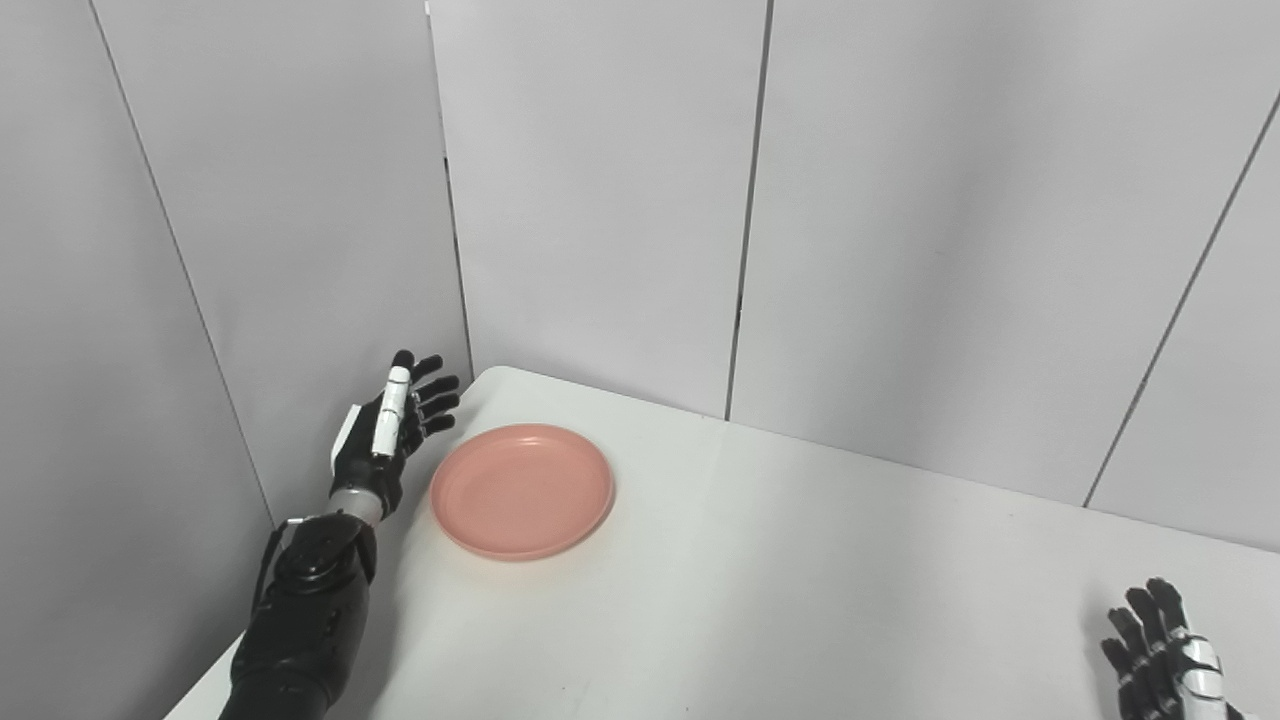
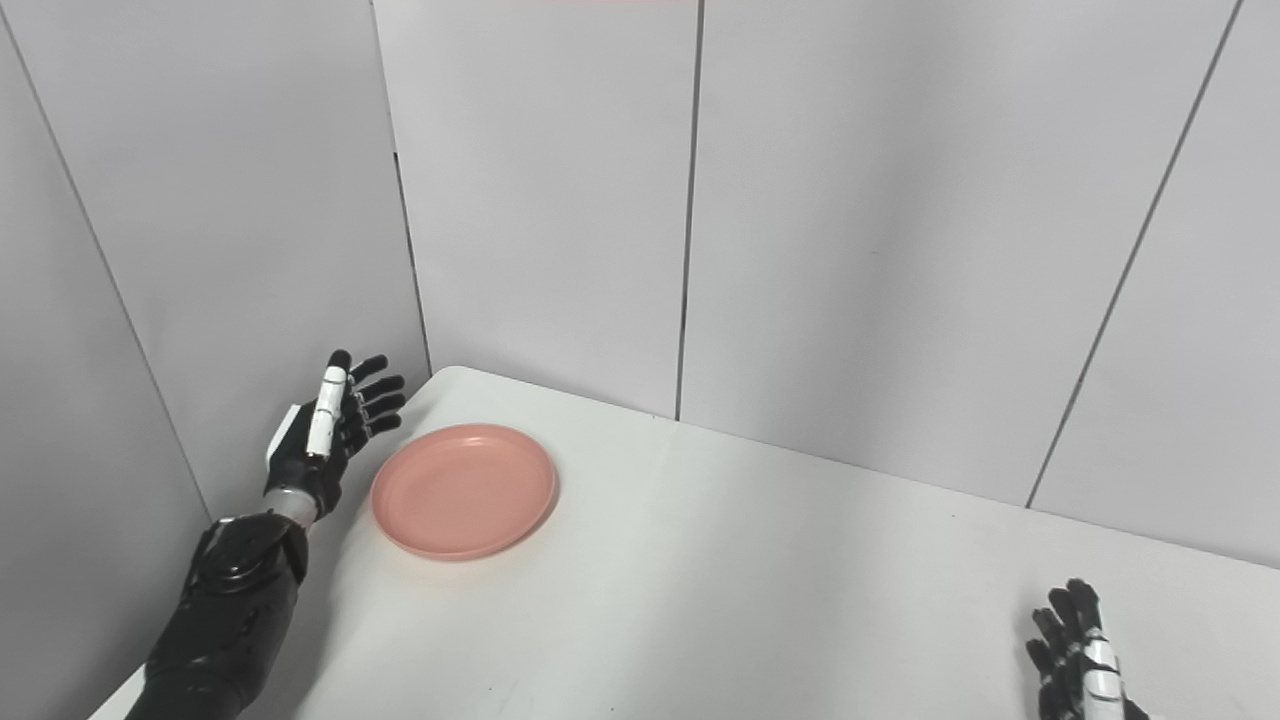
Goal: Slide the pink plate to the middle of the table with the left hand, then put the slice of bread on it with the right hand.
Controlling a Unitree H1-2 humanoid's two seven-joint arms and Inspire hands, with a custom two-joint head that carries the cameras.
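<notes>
Left eye view: pink plate point(image 1: 522, 490) near far-left corner of table point(image 1: 800, 600) — likely light, stiff, slick; best pushed at left rim.
Left robot hand point(image 1: 392, 432): released, fingers spread, just beside plate, touch unclear.
Right eye view: right robot hand point(image 2: 1080, 660) — fingers apart, holding nothing.
Bread: not visible.

A round pink plate point(image 1: 522, 489), shallow and empty, is seen lying flat near the far left corner of the white table point(image 1: 800, 580).
</notes>
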